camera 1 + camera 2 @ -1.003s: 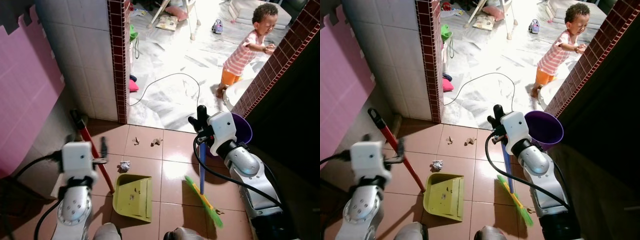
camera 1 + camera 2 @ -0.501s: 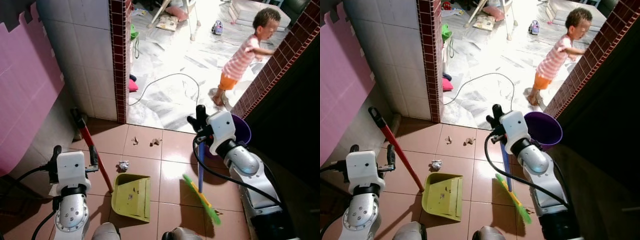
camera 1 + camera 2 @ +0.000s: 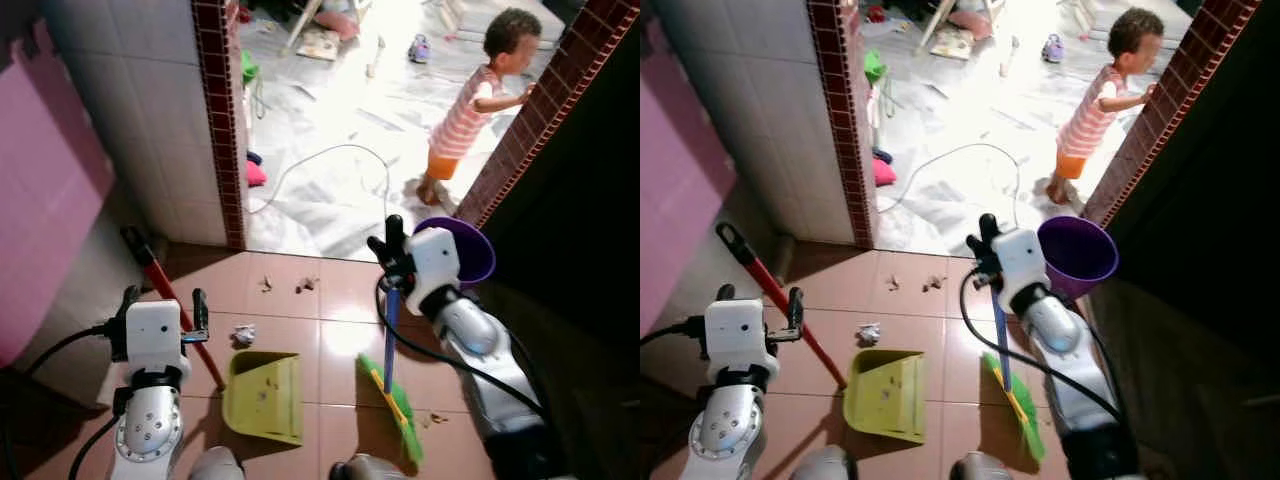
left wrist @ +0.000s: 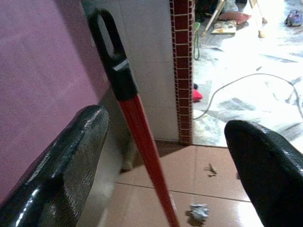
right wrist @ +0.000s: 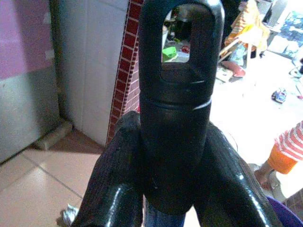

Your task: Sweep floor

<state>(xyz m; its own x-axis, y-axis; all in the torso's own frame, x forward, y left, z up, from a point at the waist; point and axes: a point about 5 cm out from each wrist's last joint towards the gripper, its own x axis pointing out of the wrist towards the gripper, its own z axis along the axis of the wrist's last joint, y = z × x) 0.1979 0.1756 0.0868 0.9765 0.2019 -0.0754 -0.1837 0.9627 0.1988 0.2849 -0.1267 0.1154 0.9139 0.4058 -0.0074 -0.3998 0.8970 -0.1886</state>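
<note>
On the brown tile floor (image 3: 290,310): one yellow-green dustpan (image 3: 264,396) with a red handle (image 3: 170,300) slanting up beside the left gripper (image 3: 160,299), fingers (image 4: 71,165) spread apart, not touching it. One broom (image 3: 389,385), blue stick, green bristles on the tiles, top clamped between the right gripper (image 5: 175,156) fingers. One crumpled paper ball (image 3: 244,334) just beyond the dustpan, scraps near the doorway. One purple bucket (image 3: 1077,255) behind the right arm. One child (image 3: 470,100) standing beyond, by a brick wall (image 3: 530,120); one white cable (image 3: 330,170) across the pale floor.
</note>
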